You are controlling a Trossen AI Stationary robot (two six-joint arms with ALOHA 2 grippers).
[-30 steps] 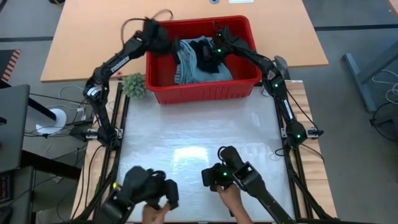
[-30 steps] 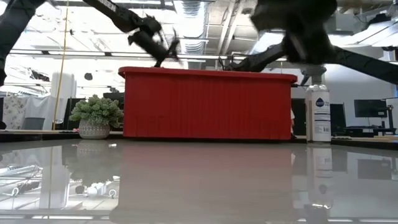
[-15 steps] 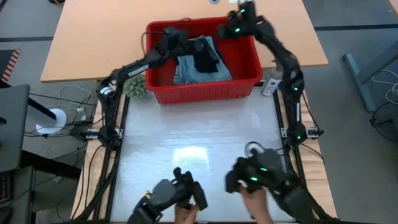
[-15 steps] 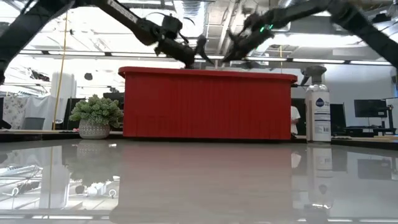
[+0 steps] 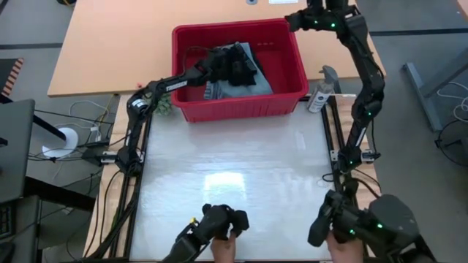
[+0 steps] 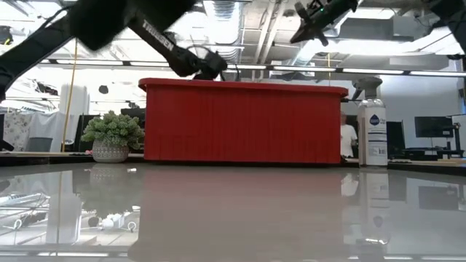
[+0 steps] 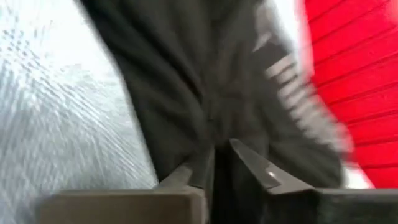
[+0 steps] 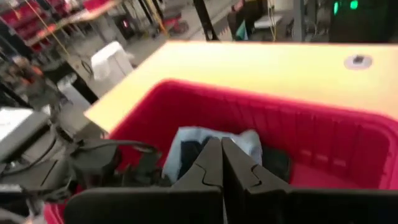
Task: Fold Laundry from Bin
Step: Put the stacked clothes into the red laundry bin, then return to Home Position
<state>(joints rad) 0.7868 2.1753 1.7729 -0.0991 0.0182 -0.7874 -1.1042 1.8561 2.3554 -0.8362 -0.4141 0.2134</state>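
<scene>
The red bin (image 5: 241, 106) stands at the table's far edge and holds the laundry. A black garment (image 5: 238, 62) lies on top of light blue denim (image 5: 256, 82). My left gripper (image 5: 218, 64) reaches into the bin from its left side. In the left wrist view it (image 7: 222, 158) is shut on the black garment (image 7: 186, 81), with pale blue cloth (image 7: 62, 124) beside it. My right gripper (image 5: 296, 20) hangs high over the bin's far right corner. It (image 8: 221, 155) is shut, with nothing between its fingers. My left gripper pinches a bunched part of the black garment (image 7: 219, 127) between its two fingers. The fingers slant down into the bin from its left side. The garment still lies on the pile in the bin; one layer or several, I cannot tell.
A small green plant (image 5: 159, 102) stands left of the bin and a spray bottle (image 5: 322, 91) right of it. The white table top (image 5: 234, 168) lies in front of the bin. At the near edge, a person's hands (image 5: 223, 248) hold two dark control arms.
My left gripper has moved from the bin's far left corner rightward and down onto the black garment. My right gripper has risen out of the bin, without cloth, toward its far right corner.
</scene>
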